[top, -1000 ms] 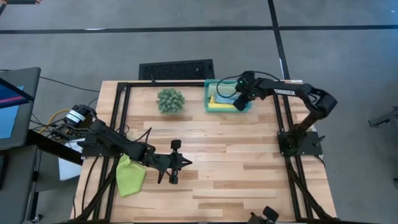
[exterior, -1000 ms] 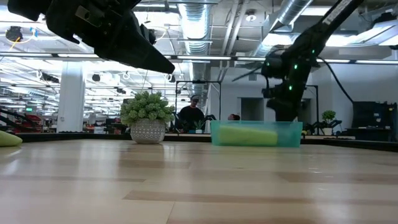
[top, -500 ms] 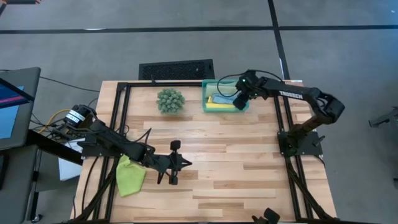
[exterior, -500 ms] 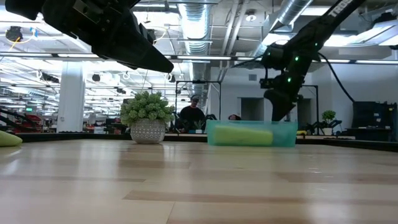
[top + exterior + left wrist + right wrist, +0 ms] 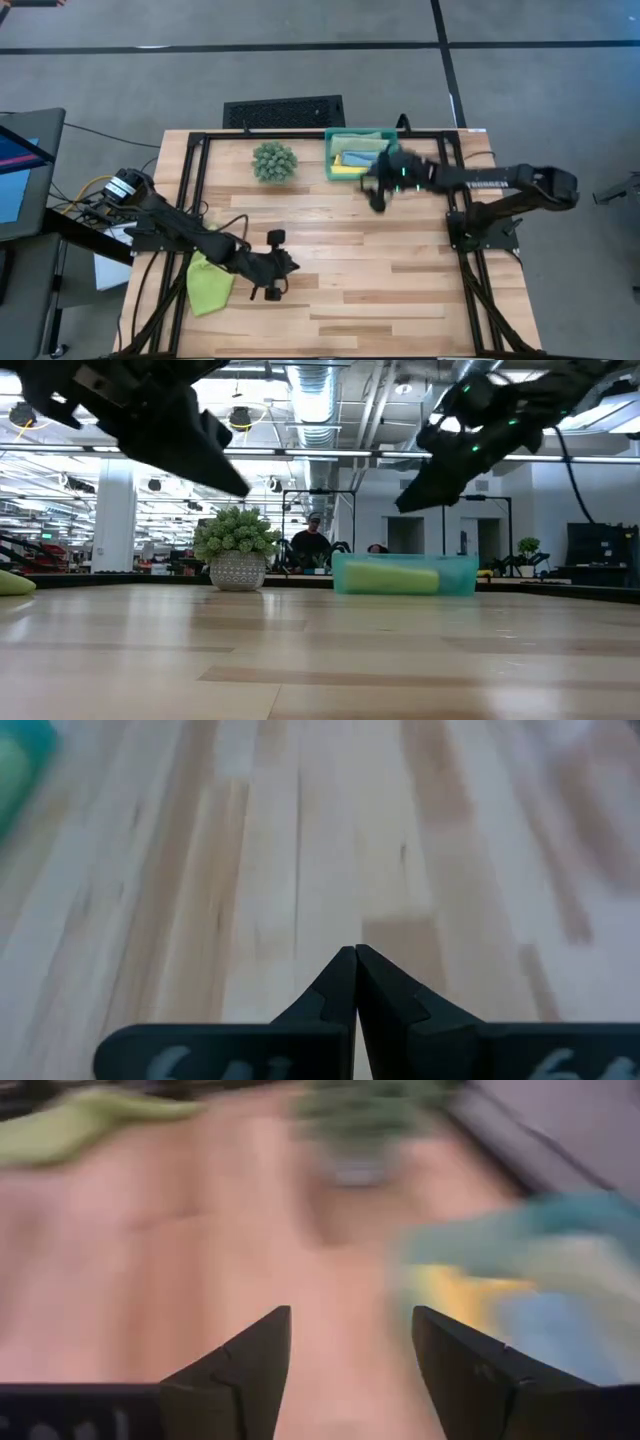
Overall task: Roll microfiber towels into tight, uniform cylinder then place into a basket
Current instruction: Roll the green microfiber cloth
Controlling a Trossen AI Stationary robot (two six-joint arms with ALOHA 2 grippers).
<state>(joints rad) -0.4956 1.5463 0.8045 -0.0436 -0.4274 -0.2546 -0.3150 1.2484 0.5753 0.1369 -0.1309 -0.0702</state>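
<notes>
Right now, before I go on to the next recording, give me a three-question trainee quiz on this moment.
1. True or false: the right gripper is holding a towel.
2. Where does the lime green towel lie?
A. in the basket
B. at the table's left edge, beside the left arm
C. under the plant ball
3. Fill in: the left gripper has its fingers ____.

Key:
1. False. Its fingers stand apart and empty over bare wood, just in front of the basket.
2. B. The basket holds yellow and light blue towels instead; the plant ball stands alone to the basket's left.
3. Shut, with nothing between them.
</notes>
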